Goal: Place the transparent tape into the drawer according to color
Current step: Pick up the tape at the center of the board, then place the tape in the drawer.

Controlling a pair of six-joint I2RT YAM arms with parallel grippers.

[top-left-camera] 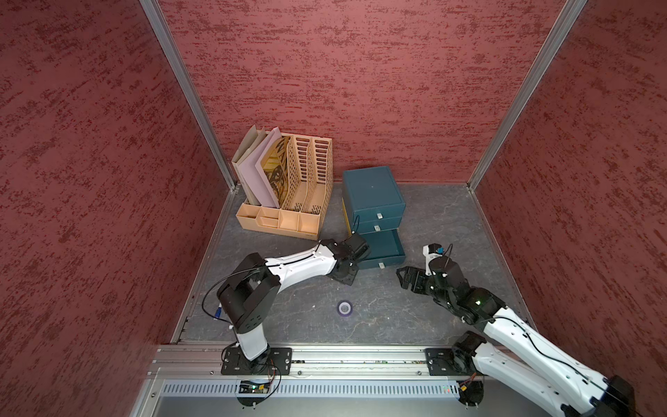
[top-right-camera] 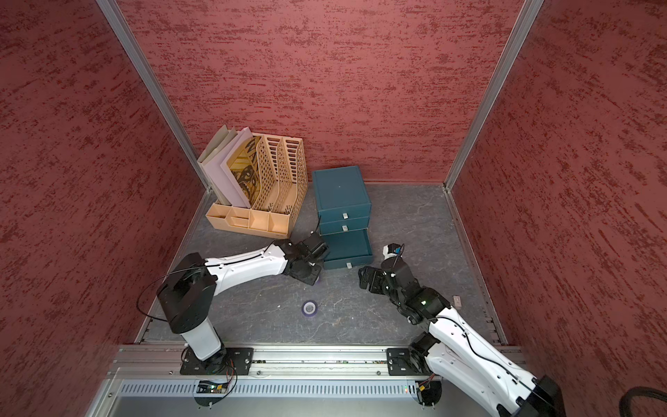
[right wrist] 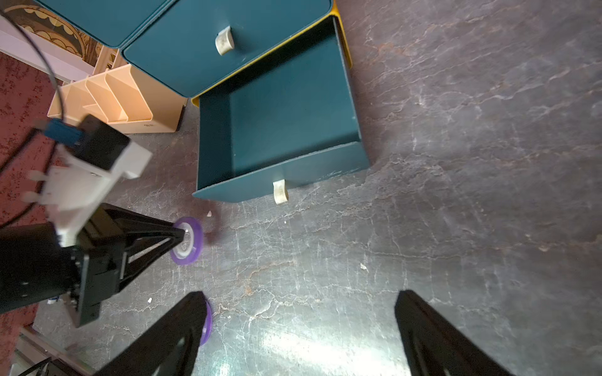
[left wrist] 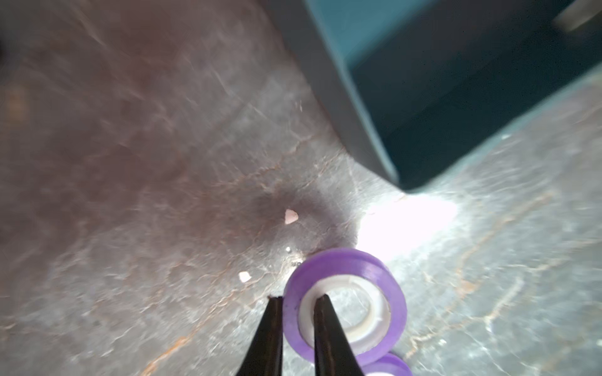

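Three rough red walls point(top-left-camera: 361, 72) box in a grey, marble-veined table point(top-left-camera: 451, 224), glossy enough to throw back the light. A tan file organizer point(top-left-camera: 314, 169) fills the far left corner. Just beside it, at the middle of the far edge, stands the teal drawer chest point(top-left-camera: 371, 191). Its top two drawers are shut and the bottom drawer point(right wrist: 286, 130) is pulled out toward the near edge, bare inside.

The left arm reaches in from the near edge, and the left gripper point(left wrist: 298, 298) sits just off the open drawer's front left corner. It is clenched on a purple tape roll point(left wrist: 358, 260), with one finger inside the white core and the other outside the ring. The roll is tipped, its hole facing back along the fingers. I cannot tell whether it touches the table.

The right gripper point(right wrist: 299, 293) hangs over the table in front of the drawer, to its right, jaws spread wide and holding nothing.

A second purple roll point(top-left-camera: 344, 308) lies flat, hole upward, mid-table toward the near edge, apart from both grippers. The table's right side holds a small pale block; the strip between drawer front and near edge is bare
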